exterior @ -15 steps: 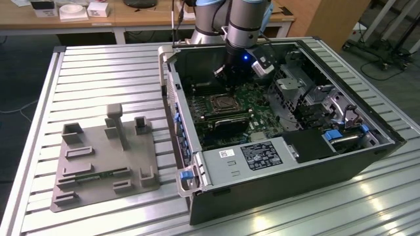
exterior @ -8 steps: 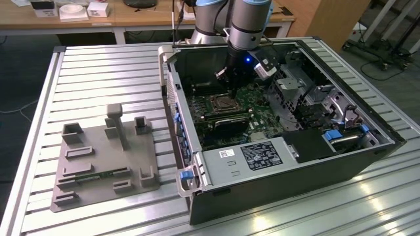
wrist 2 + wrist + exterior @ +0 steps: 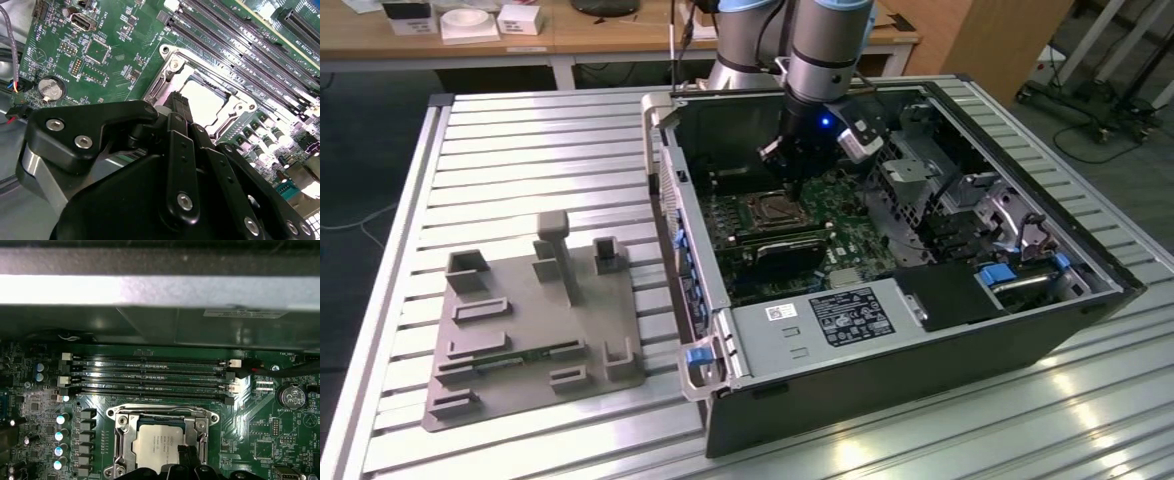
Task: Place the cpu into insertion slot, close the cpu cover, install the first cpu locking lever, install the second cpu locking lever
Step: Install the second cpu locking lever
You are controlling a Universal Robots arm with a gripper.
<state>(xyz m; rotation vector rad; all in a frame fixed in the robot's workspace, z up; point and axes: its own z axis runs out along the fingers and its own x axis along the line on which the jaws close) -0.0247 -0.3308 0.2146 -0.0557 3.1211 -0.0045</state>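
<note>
**Black fingers pressed together above the seated chip**

Black fingertips (image 3: 179, 102) sit pinched together with nothing between them, so your gripper (image 3: 186, 456) hovers empty just over one edge of the cpu (image 3: 159, 446). You see the chip lying flat and square inside the insertion slot (image 3: 120, 442), its silvery top facing up; its edges run parallel to the long memory slots (image 3: 150, 377) beside it. The cpu cover (image 3: 200, 60) frames the chip with its window. Around it spreads the green motherboard (image 3: 100, 30). In the exterior view your arm (image 3: 834, 45) reaches down into the open computer case (image 3: 881, 360) on the slatted table (image 3: 520, 140).
</note>
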